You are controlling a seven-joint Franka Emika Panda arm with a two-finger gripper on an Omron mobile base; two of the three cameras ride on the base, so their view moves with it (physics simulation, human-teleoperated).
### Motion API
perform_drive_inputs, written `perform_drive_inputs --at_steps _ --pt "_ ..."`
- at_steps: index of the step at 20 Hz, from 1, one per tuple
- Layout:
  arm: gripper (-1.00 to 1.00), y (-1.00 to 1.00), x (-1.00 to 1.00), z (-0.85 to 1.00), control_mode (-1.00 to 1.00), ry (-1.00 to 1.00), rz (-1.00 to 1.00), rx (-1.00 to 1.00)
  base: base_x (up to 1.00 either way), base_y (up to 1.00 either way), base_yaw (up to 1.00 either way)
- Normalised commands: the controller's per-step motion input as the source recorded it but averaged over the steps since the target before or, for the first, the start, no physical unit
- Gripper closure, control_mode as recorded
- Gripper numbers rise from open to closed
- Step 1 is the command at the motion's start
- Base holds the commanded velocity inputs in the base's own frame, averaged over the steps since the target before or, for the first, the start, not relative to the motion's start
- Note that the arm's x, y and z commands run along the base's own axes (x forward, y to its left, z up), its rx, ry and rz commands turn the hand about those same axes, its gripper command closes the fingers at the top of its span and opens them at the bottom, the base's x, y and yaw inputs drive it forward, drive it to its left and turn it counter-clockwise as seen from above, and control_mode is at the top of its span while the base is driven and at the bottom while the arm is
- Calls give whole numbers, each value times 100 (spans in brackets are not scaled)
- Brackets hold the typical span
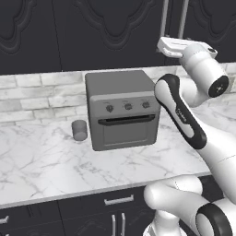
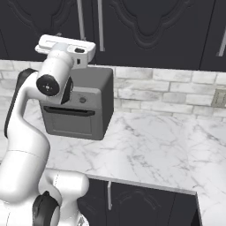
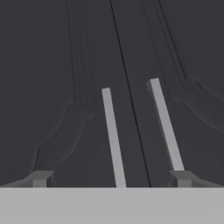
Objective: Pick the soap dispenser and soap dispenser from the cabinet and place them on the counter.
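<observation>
Arm (image 1: 184,120): white with dark joints, rising from the base and folded at the elbow above the counter, forearm reaching up and forward. The hand is raised level with the lower edge of the cabinet, pointed at the closed doors.

Cabinet (image 2: 145,26): black wall unit, ornate embossed door panels, both doors in front of the hand closed. The soap dispensers are not visible; where they are cannot be told with the doors shut.

Counter (image 1: 41,166): wide white marble worktop with grey veins and a pale front edge, running under the cabinet, backed by a wall of pale brick tiles (image 2: 159,90).

Toaster oven (image 1: 122,108): grey box with three knobs and a dark bar handle on its door, standing on the counter against the tiles, directly below the raised hand and beside the arm's elbow.

Drawer units (image 1: 115,207): black, below the counter edge, with short silver handles.

Bar handles (image 3: 113,135): two long silver bars, one each side of the seam between the doors. In the hand view they run up from between the fingertips, close in front.

Gripper (image 3: 111,179): jaws spread wide, nothing between them; its fingertips (image 3: 40,178) frame the two bars and touch neither.

Cup (image 1: 79,130): short grey cylinder, upright on the counter just left of the toaster oven, apart from it.

Wall outlet (image 2: 218,98): pale plate on the tiles at far right.
</observation>
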Motion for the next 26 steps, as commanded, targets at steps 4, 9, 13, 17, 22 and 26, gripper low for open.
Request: perform_drive_inputs --at_steps 4,9,13,17,22,26 --pt "-100 0 12 0 -100 0 0 0 0 0 0" --pt "-100 0 26 -1 -100 6 -1 -2 0 0 0" --pt "-100 0 28 -2 -100 12 -4 -5 0 0 0" --pt "-100 0 36 -2 -100 10 -3 -4 0 0 0" --pt "-100 7 49 -5 -100 7 -3 -4 0 0 0" --pt "-100 16 51 -10 -100 6 -2 -5 0 0 0"
